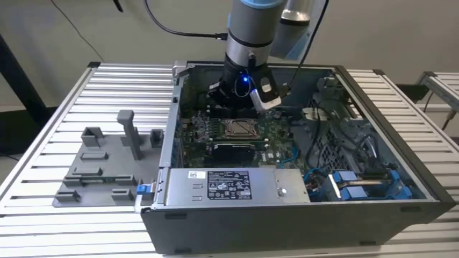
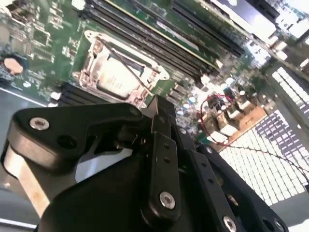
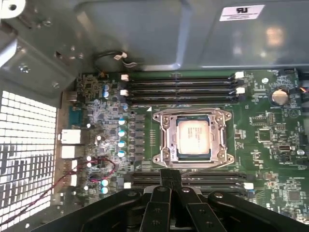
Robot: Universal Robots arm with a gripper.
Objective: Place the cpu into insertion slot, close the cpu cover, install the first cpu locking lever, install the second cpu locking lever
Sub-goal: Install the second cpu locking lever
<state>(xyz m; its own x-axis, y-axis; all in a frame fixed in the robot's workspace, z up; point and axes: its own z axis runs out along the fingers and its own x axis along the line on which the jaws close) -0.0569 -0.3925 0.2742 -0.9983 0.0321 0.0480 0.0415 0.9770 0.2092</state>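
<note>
On the exterior view's left, the slatted metal surface (image 1: 86, 97) carried a grey fixture tray (image 1: 100, 166). Rightward, inside the open black computer case (image 1: 301, 215), the small square silvery-topped cpu (image 3: 193, 137) already lay in the square silver-rimmed insertion slot (image 3: 162, 137), with the thin silver cpu cover (image 3: 193, 115) apparently down around it; whether the levers were latched I could not tell. The black tool (image 3: 170, 178) hung just above the board, fingers together and empty, case walls close around it.

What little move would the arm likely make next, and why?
Probably a small descent toward the socket's edge. The cpu already sits in the insertion slot with the cpu cover down around it, and the gripper hangs just beside it, holding nothing.
</note>
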